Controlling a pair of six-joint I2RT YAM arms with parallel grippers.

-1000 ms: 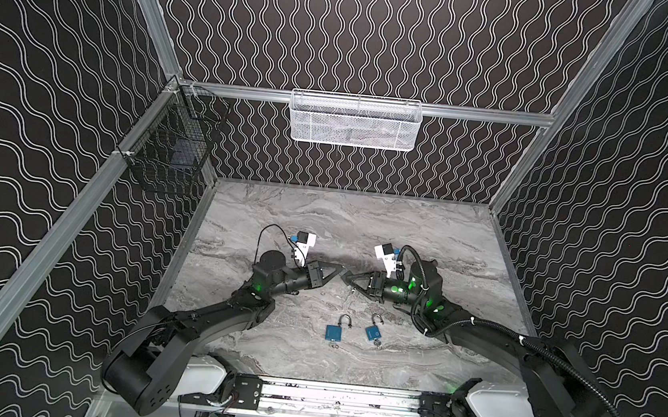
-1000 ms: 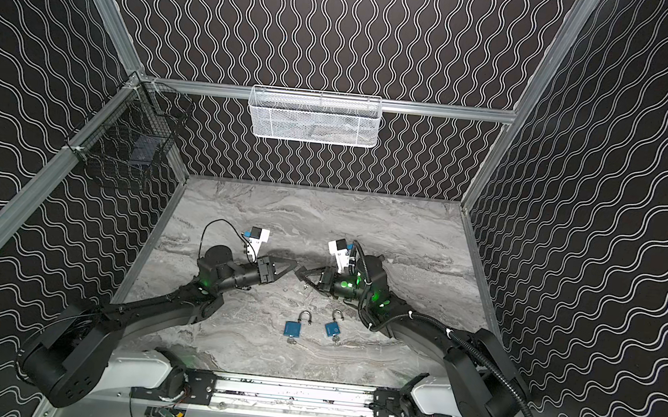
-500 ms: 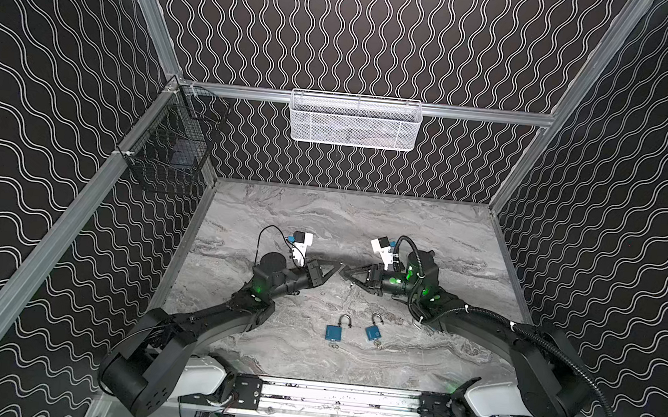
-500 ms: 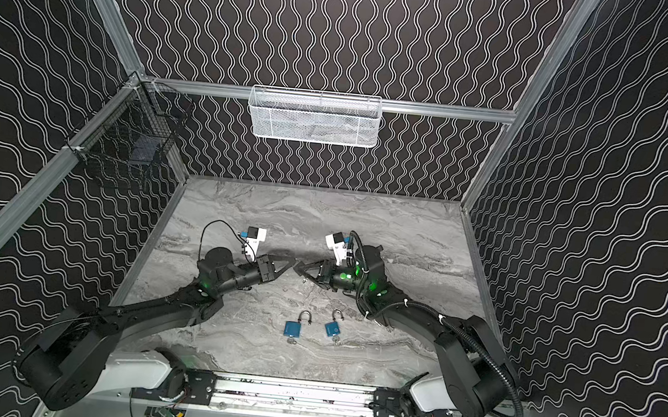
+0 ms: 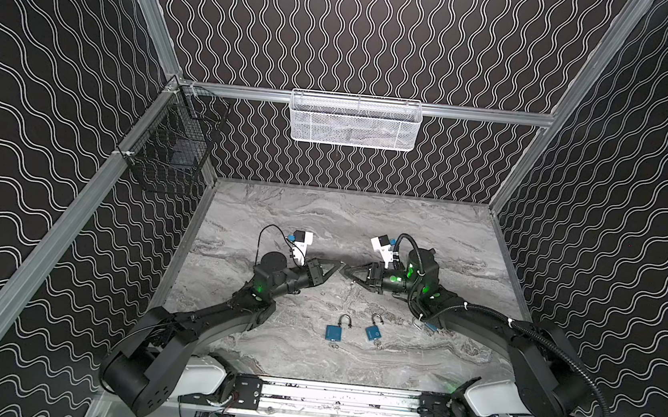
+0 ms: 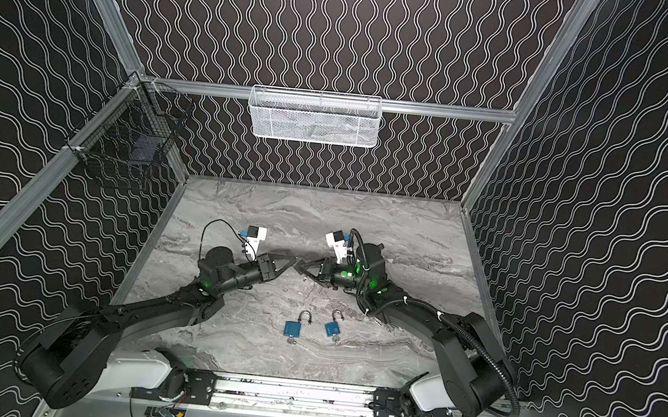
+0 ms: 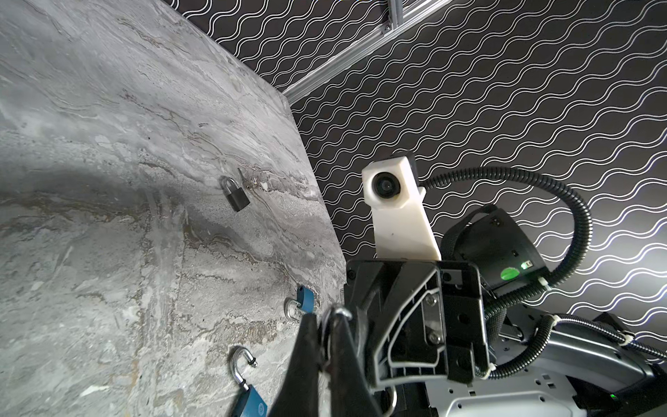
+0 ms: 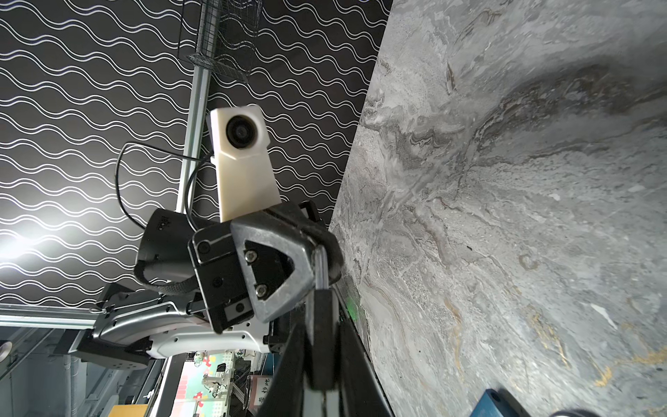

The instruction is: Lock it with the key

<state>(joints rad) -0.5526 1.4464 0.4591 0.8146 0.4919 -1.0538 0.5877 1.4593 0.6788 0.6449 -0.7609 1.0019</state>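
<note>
Black jointed arms (image 5: 208, 323), white bases (image 5: 489, 400), white wrist-camera housings (image 7: 391, 187), green indicator lights (image 7: 509, 273), black corrugated cable conduit (image 7: 581, 231), silver finger-plate screws (image 8: 251, 256).

Padlocks (image 5: 334, 333) side by side, on table (image 5: 323, 217) (front)

Black walls (image 5: 361, 32) printed with thin white wavy lines close the cell on three sides in both top views. Bare aluminium rails (image 5: 479, 114) frame them, one running level across the back wall and others rising at the corners. The floor of the cell is a grey marbled tabletop (image 5: 344, 219) with darker and brownish veins. A white mesh basket (image 5: 355, 122) hangs near the middle of the back rail. A black wire basket (image 5: 170, 152) hangs on the left side rail by the back corner, with something dark inside. In the right wrist view a bright glare (image 8: 21, 245) spreads over the wallpaper, and past the frame a blurred, colourful room (image 8: 223, 382) shows.
</note>
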